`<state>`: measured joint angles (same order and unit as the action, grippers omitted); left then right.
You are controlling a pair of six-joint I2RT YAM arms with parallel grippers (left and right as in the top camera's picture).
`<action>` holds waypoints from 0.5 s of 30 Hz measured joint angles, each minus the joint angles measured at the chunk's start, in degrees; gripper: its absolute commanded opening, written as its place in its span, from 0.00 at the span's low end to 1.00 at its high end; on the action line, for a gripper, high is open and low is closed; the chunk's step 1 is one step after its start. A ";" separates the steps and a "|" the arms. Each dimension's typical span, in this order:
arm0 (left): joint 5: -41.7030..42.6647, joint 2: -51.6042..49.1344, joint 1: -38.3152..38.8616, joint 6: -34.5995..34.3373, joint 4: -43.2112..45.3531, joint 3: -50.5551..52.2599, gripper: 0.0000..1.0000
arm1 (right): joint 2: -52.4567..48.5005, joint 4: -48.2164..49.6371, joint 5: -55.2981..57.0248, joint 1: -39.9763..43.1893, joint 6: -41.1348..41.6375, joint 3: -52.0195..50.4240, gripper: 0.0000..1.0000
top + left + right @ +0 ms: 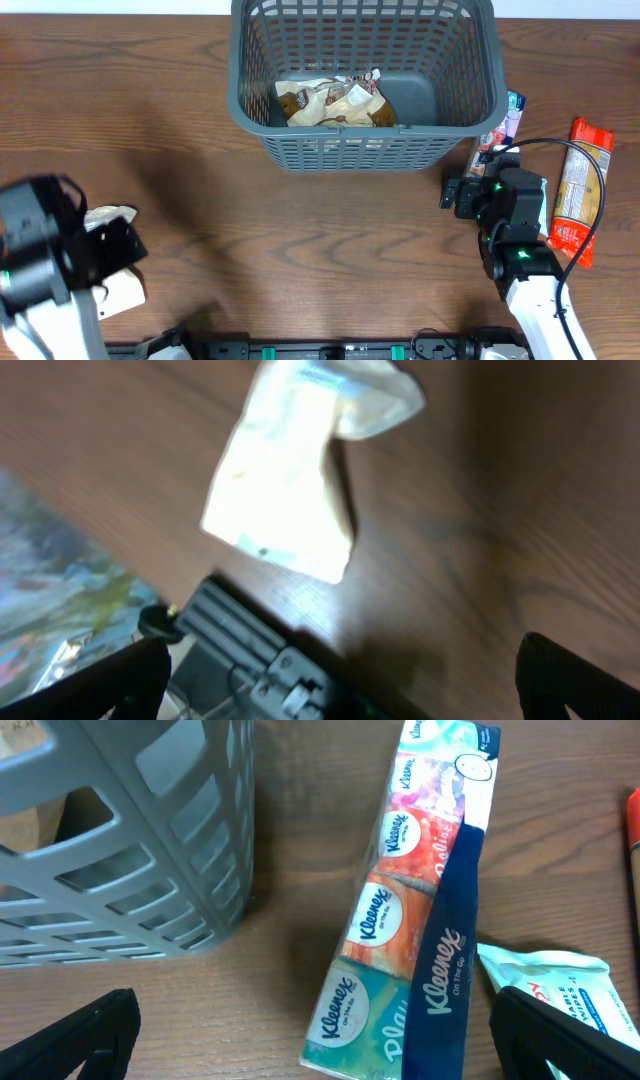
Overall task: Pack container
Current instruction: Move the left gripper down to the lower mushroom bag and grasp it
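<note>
Grey lattice container (pixel 350 150), mouth up, long axis left-right

"Kleenex" repeated on tissue multipack (pixel 385 920), "Kleenex On The Go" on its navy band (pixel 452 982), "wipes" on white packet (pixel 553 982)

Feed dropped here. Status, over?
Left gripper open over white packet. Right gripper open over Kleenex pack. Container holds crumpled packaging; nothing blocking.
</note>
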<state>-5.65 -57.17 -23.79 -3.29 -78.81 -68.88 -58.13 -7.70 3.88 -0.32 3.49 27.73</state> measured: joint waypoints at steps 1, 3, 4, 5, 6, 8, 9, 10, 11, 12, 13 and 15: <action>0.98 -2.27 -0.04 1.14 1.14 0.02 0.98 | 0.00 0.09 0.00 0.00 0.00 0.00 0.99; 2.32 -6.47 -0.11 3.23 3.45 0.04 0.98 | 0.00 0.20 -0.02 0.00 0.00 0.00 0.99; 2.73 -8.57 -0.17 3.91 4.44 0.07 0.98 | 0.00 0.24 -0.02 0.00 0.00 0.00 0.99; 3.15 -10.62 -0.44 4.76 5.25 0.07 0.99 | 0.00 0.24 0.00 0.00 0.00 0.00 0.99; 3.58 -12.52 -0.90 5.14 5.81 0.07 0.99 | 0.00 0.24 0.00 0.00 0.00 0.00 0.99; 4.17 -15.91 -2.49 5.75 6.73 0.09 0.99 | 0.00 0.24 0.00 0.00 0.00 0.00 0.99; 4.46 -17.27 -3.61 6.05 7.34 0.09 0.99 | 0.00 0.26 0.00 0.00 0.00 0.00 0.99; 4.90 -18.40 -4.90 6.19 8.02 0.09 0.99 | 0.00 0.28 0.00 0.00 0.00 0.00 0.99; 5.40 -19.34 -6.36 6.32 8.66 0.09 0.99 | 0.00 0.35 0.00 0.00 0.00 0.00 0.99; 5.79 -19.93 -7.65 6.34 9.03 0.09 0.98 | 0.00 0.39 0.00 0.00 0.00 0.00 0.99; 6.27 -20.48 -9.20 6.36 9.42 0.09 0.99 | 0.00 0.44 0.00 0.00 0.00 0.00 0.99; 6.88 -21.07 -12.17 6.38 10.32 0.09 0.99 | 0.00 0.61 0.00 0.00 0.00 0.00 0.99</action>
<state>1.23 -78.24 -35.97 3.09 -68.49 -68.79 -58.13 -7.09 3.88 -0.32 3.49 27.73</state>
